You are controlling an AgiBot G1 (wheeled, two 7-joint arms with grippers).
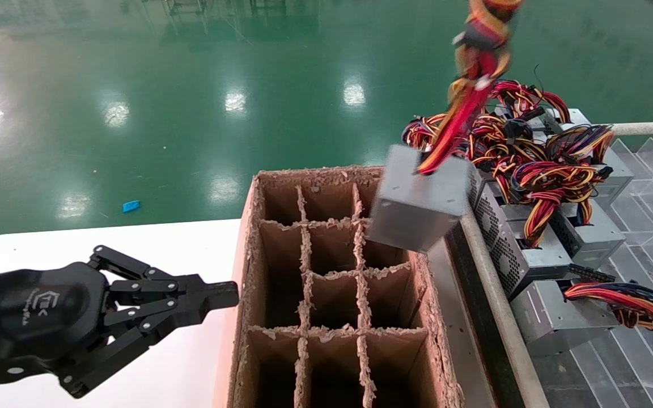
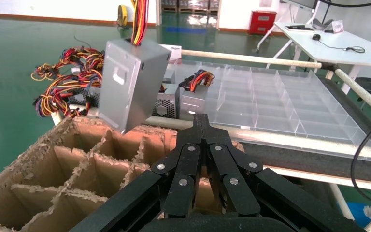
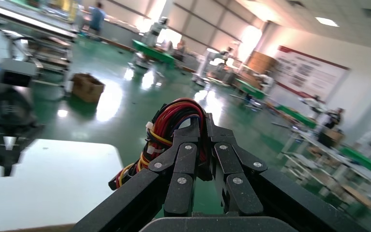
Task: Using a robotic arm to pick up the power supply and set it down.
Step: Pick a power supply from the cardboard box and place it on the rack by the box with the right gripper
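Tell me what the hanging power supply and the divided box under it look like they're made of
Power supply: looks like sheet metal, matte silver-grey, with flat folded faces and small screw holes. It hangs by its wire bundle, which the right gripper holds.
Divided box: brown corrugated cardboard, judging by the frayed, fuzzy cut edges on its walls and partitions.

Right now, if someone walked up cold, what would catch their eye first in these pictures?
First, the power supply, a silver-grey box dangling tilted in mid-air by its wire bundle above the far right corner of the divided cardboard box. The right end effector is clamped on those red and yellow wires. Next, the tangled heap of other power supplies to the right, while the left end effector sits shut over the white table.
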